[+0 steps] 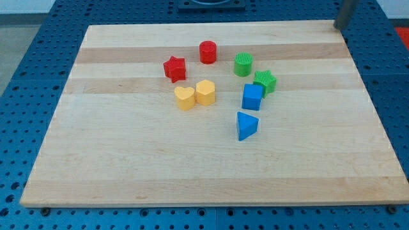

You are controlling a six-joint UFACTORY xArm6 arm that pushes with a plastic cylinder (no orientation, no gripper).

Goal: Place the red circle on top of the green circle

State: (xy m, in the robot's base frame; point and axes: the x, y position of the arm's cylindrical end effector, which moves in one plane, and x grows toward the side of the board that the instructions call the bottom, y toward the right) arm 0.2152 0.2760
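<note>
Camera view: a pale wooden table (128, 166) lies on a blue perforated base (25, 38). My tip (337, 27) shows at the view's top right, just at the table's far corner, well apart from every block; there is no gripper on it, so it holds nothing.

The red circle (208, 52) stands upright near the table's top middle. The green circle (243, 64) stands to its right and slightly lower, near but not touching. A red star (174, 68) sits just left and below the red circle. A green star (265, 81) lies just below-right of the green circle, touching a blue cube (252, 97) below it. A blue triangle (246, 125) sits lower still. A yellow heart (185, 98) and a yellow hexagon (205, 92) sit side by side, touching, below the red star.
</note>
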